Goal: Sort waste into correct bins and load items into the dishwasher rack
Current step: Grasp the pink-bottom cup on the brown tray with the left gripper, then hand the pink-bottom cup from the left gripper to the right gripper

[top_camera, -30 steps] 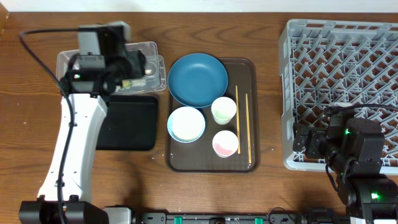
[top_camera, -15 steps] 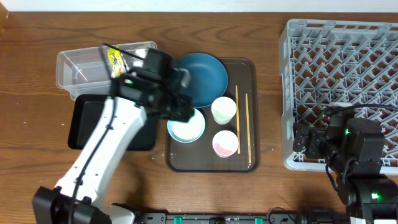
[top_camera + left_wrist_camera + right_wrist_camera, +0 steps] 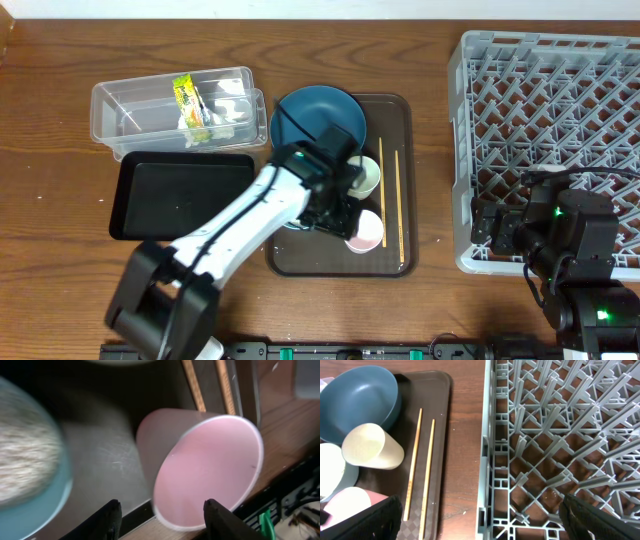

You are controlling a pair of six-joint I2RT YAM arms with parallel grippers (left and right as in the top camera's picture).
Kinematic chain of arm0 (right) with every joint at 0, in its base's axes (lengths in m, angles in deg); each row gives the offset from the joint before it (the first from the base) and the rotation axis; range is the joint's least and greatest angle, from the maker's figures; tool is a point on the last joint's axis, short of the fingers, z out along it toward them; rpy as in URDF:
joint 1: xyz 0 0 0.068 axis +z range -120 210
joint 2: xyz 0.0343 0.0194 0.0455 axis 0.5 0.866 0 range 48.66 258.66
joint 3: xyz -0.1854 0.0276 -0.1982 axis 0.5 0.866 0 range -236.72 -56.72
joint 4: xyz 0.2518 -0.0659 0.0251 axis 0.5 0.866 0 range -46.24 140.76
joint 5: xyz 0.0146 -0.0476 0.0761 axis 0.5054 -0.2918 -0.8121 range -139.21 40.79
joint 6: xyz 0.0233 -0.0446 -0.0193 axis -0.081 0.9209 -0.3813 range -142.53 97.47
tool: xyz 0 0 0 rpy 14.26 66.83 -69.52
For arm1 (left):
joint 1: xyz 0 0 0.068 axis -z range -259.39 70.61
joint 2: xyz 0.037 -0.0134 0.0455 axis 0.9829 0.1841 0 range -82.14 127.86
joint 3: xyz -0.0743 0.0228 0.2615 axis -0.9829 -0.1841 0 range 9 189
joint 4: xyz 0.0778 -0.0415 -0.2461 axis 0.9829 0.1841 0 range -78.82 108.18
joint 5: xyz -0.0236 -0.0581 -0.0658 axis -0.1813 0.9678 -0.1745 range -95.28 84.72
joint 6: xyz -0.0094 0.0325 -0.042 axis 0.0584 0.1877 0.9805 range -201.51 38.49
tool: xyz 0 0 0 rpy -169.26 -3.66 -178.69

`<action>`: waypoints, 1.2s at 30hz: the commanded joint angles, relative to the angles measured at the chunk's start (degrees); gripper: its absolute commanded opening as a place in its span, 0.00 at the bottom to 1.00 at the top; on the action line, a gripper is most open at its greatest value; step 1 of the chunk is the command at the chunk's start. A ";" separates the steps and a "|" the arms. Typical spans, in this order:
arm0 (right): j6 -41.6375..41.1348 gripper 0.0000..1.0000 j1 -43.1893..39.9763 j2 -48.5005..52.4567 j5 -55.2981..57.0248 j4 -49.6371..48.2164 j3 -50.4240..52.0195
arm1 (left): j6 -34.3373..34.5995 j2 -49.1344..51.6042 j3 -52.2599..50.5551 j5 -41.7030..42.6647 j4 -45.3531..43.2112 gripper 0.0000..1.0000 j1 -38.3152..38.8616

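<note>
Swung from the clear tub [image 3: 128,102], left gripper [image 3: 162,519] hangs spread above pink-inside cup [image 3: 207,470]

Robot lab bench: a dishwasher rack [image 3: 550,38] and brown tray [image 3: 330,262] staged on a wooden table [image 3: 50,150].

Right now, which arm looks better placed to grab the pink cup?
Left. Its open gripper hangs right above the pink cup on the brown tray, with a finger on either side in the wrist view. The right gripper sits by the rack, well off to the side.
</note>
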 commanded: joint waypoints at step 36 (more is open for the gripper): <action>16.33 0.99 0.44 10.32 -51.19 -9.68 -1.01 | 9.73 -6.91 0.85 50.36 -25.79 0.06 -18.60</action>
